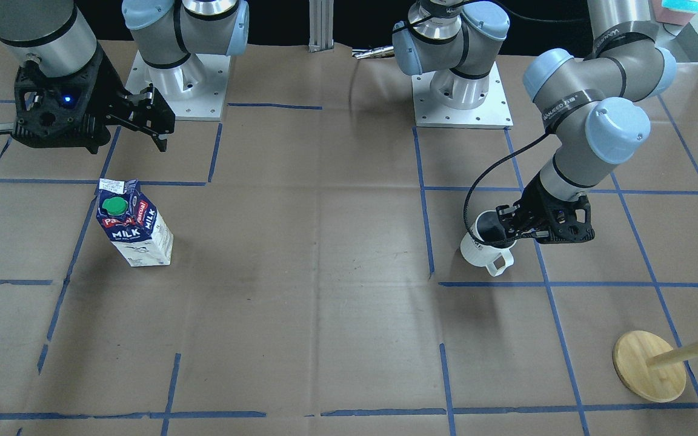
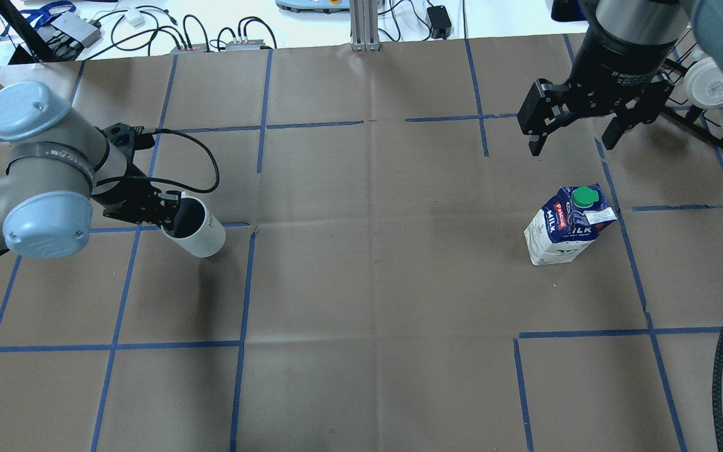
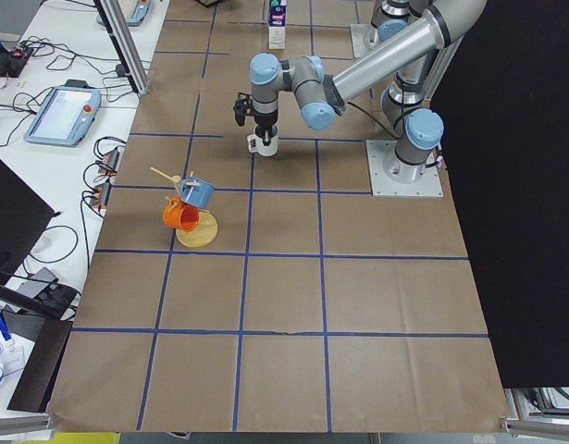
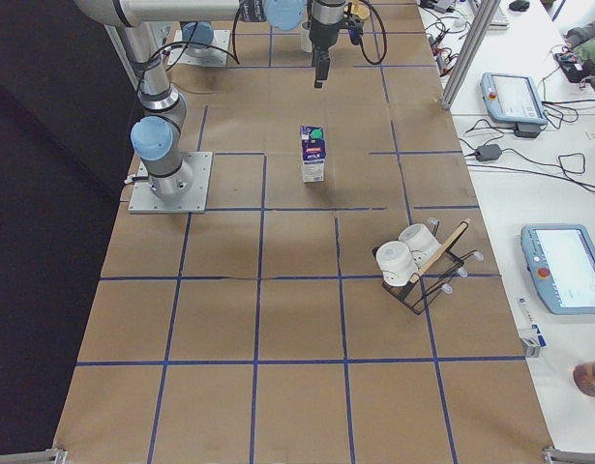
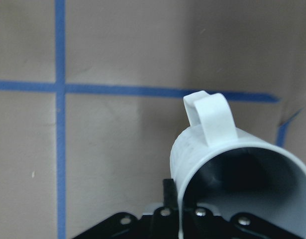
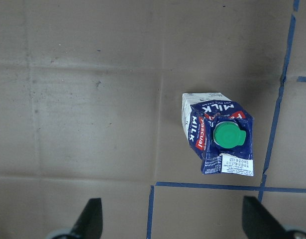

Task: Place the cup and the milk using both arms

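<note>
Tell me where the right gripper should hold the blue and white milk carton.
Probably the flat side walls of the blue-and-white milk carton, below its sloped top, coming straight down: it stands upright, and the gable with round green cap might slip.

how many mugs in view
5: white ceramic mug in the left pincer, blue mug and orange mug on the wooden stand, two white mugs on the black rack; more may be hidden.

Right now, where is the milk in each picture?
Front-facing: milk left of middle.
Overhead: milk right of middle.
Exterior left: milk tiny, at top edge.
Exterior right: milk upper middle.
Left wrist: not in it.
Right wrist: milk right of centre, seen from above.
Shared landmark: its green cap, plain in front-facing, overhead and right wrist views.
</note>
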Tool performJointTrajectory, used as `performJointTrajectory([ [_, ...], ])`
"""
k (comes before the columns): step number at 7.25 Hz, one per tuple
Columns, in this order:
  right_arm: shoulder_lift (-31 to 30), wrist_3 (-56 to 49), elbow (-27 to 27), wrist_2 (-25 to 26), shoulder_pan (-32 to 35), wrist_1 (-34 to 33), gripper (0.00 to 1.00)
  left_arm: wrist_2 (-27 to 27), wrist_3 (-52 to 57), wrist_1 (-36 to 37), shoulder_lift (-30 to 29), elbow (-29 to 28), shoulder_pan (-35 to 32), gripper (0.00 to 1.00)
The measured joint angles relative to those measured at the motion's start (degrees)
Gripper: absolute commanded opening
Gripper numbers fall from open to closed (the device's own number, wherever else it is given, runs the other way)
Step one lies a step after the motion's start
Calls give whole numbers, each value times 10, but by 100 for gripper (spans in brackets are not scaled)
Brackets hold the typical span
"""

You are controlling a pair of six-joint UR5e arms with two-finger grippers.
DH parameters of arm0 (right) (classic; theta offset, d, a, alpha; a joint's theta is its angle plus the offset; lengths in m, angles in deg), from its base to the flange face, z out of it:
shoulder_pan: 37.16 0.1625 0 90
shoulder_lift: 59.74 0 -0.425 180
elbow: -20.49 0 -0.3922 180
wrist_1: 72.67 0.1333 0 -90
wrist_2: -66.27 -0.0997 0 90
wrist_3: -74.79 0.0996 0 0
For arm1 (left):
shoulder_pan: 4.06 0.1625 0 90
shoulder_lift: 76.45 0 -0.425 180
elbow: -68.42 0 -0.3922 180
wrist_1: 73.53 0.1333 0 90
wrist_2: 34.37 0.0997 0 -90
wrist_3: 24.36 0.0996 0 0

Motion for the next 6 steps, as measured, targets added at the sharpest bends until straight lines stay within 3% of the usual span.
performJointTrajectory([
  [2, 0, 0, 0, 0, 0, 0, 100, -3, -96, -4, -51, -88, -91, 0],
  [6, 0, 0, 0, 0, 0, 0, 100, 19, -184, -2, -218, -257, -216, 1],
])
